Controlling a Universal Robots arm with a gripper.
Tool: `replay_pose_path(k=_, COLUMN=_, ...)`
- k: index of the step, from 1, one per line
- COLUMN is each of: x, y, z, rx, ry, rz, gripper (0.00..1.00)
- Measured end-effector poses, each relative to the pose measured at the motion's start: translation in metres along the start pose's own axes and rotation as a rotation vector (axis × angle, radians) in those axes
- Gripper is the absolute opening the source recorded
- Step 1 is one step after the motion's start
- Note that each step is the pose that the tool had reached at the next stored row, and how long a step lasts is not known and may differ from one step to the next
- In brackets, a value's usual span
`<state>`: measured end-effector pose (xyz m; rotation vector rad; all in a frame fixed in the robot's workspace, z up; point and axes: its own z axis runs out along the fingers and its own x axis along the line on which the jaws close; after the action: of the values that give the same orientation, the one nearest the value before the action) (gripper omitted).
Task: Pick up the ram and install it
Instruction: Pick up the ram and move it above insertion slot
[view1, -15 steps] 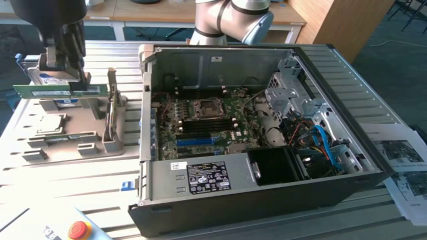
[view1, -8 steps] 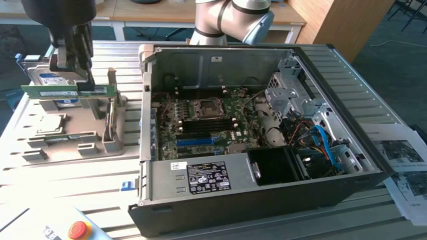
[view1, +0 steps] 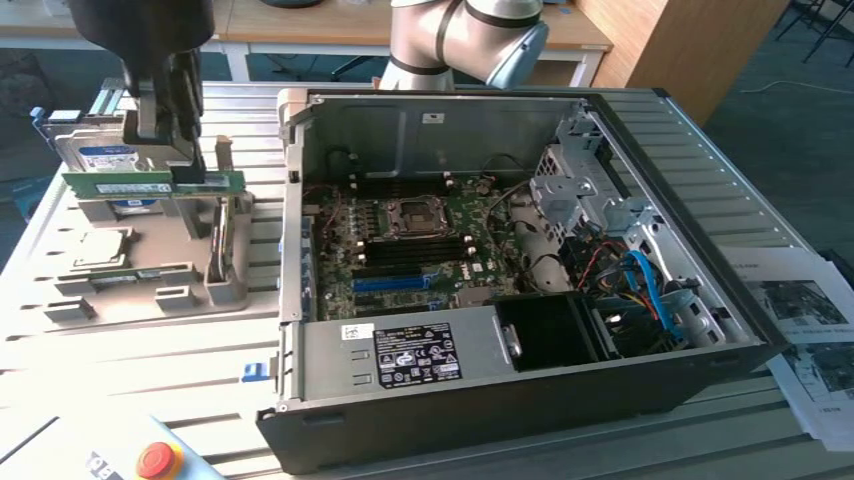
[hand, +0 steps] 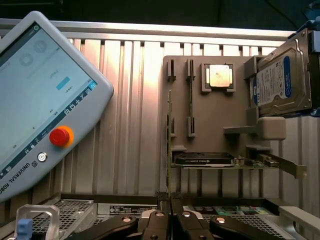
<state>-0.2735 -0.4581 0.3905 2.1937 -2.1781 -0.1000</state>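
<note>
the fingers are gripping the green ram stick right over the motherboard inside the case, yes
Wrong place: in the exterior view the fingers grip the green ram stick at the grey parts holder, to the exterior view's left of the case, not over the motherboard.

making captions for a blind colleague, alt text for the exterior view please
The tool grips the ram, a thin green board, over a grey parts tray at the exterior view's left. Beside it lies an open computer case with its motherboard exposed.

Parts tray (view1: 154, 245) on exterior view's left of case (view1: 561, 395); ram (view1: 120, 183) over tray.
</note>
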Motion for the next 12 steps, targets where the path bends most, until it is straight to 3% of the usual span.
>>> replay_pose_path(k=12, x=0.004, y=-0.0214, z=-0.0018, rx=-0.0058, ry=0.0000, rz=0.000, gripper=0.12)
